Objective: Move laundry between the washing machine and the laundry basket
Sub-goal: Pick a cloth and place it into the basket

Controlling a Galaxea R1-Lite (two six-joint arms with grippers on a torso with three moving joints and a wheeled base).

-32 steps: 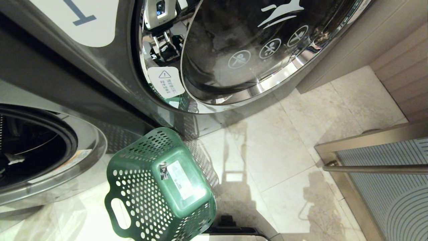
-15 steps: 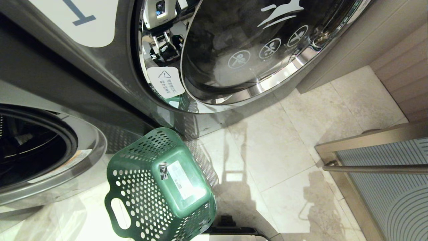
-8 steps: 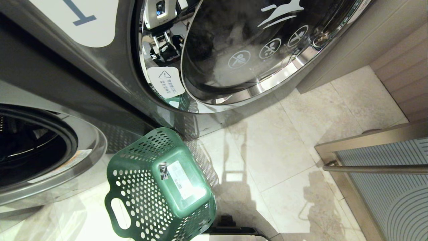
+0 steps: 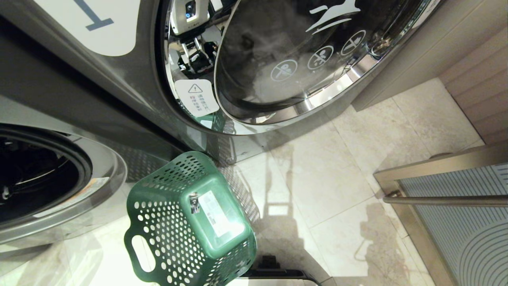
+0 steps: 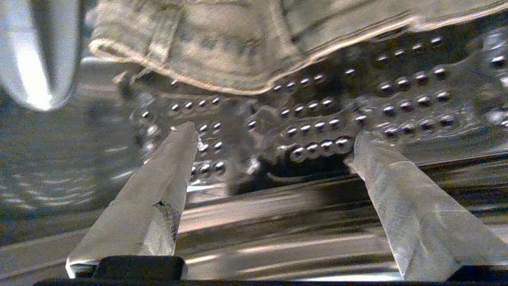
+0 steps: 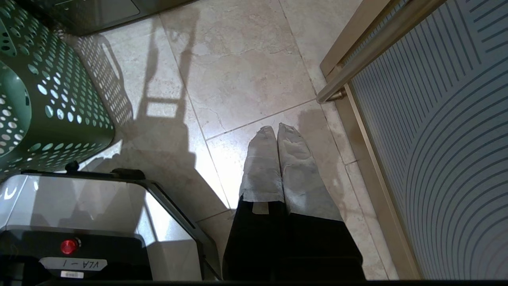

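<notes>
Laundry (image 5: 238, 39) lying on perforated drum wall inside washing machine (image 5: 377, 99), just beyond left gripper (image 5: 270, 139), spread wide, holding nothing. Risk: shallow closing pinching only hem, cloth slipping free. Right gripper (image 6: 276, 133) closed, idle.

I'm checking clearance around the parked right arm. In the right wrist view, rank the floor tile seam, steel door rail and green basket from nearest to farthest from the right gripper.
From the right gripper:
1. Floor tile seam, just beyond the fingertips.
2. Steel door rail, on the door side.
3. Green basket, across the floor, opposite side.
</notes>
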